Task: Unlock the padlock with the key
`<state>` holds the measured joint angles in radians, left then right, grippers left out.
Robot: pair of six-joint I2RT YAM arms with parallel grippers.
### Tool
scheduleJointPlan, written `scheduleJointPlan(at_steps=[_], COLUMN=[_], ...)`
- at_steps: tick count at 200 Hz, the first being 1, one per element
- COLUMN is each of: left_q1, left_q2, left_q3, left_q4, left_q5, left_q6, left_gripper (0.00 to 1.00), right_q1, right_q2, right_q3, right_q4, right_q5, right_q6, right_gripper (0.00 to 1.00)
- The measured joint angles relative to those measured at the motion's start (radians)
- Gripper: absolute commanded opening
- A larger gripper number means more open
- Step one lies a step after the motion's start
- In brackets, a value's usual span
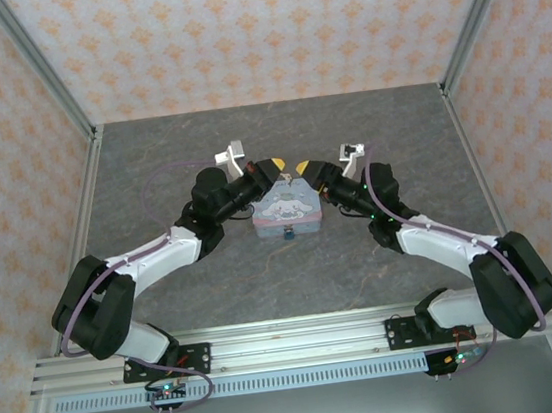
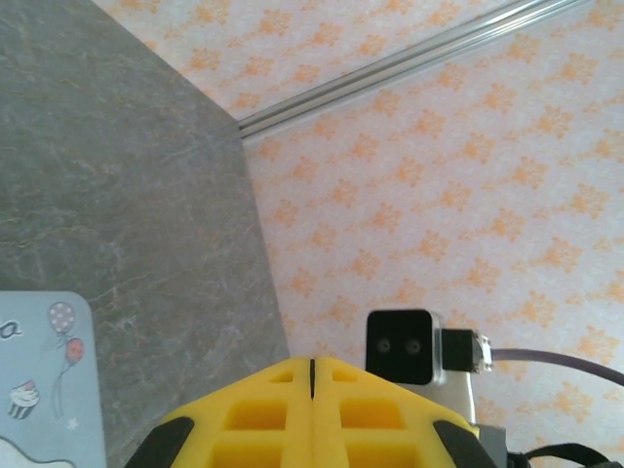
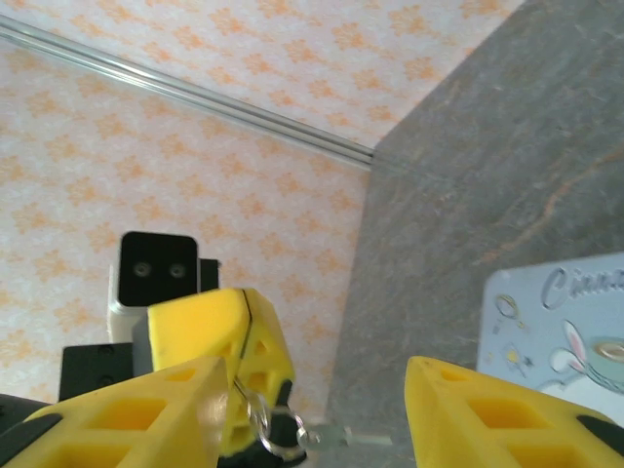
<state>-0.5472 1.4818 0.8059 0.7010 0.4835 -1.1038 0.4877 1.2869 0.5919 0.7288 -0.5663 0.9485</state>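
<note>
Yellow-tipped fingers face each other over a pale blue cartoon-printed tin [image 1: 286, 208] at the middle of the grey table [image 1: 216, 294], one arm reaching in from each side of it. The left gripper [image 1: 273, 167] hangs above the tin's far left corner and the right gripper [image 1: 304, 168] above its far right corner, their tips close together.

From its own wrist camera the left gripper [image 2: 312, 375] is pressed fully shut, pad against pad, with a corner of the tin [image 2: 44, 390] below and to its left. The right wrist camera shows a small wire ring [image 3: 271, 429] hanging from those closed tips [image 3: 244, 341], and the slim grey key [image 3: 331, 436] dangling from the ring toward the tin [image 3: 565, 331].

The right gripper [image 3: 312, 390] stands roughly half open and holds nothing. Its two fingers are still short of the left gripper's tips and the key.

The padlock [image 1: 288, 233] is a dark blue speck at the middle of the tin's near edge, too small for its shackle to be made out.
</note>
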Motion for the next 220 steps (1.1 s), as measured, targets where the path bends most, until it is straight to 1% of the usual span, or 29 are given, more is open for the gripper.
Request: scheduleJointPlan(at_steps=[33, 68, 134, 200, 220], left_q1=[0.000, 0.000, 0.000, 0.000, 0.000], left_q2=[0.000, 0.000, 0.000, 0.019, 0.025], left_q3=[-0.003, -0.003, -0.003, -0.001, -0.001], left_q4=[0.035, 0.050, 0.051, 0.043, 0.043], left_q5=[0.011, 0.012, 0.029, 0.040, 0.041], left_q6=[-0.033, -0.051, -0.059, -0.059, -0.059], left_gripper=[0.00, 0.00, 0.00, 0.00, 0.00], right_q1=[0.000, 0.000, 0.000, 0.000, 0.000], right_q2=[0.037, 0.063, 0.083, 0.083, 0.083], right_q3=[0.046, 0.052, 0.050, 0.011, 0.004], right_q4=[0.057, 0.109, 0.159, 0.162, 0.161], right_q5=[-0.024, -0.046, -0.105, -0.151, -0.160], right_q6=[0.021, 0.048, 0.073, 0.071, 0.069], right_gripper=[0.48, 0.46, 0.36, 0.35, 0.34])
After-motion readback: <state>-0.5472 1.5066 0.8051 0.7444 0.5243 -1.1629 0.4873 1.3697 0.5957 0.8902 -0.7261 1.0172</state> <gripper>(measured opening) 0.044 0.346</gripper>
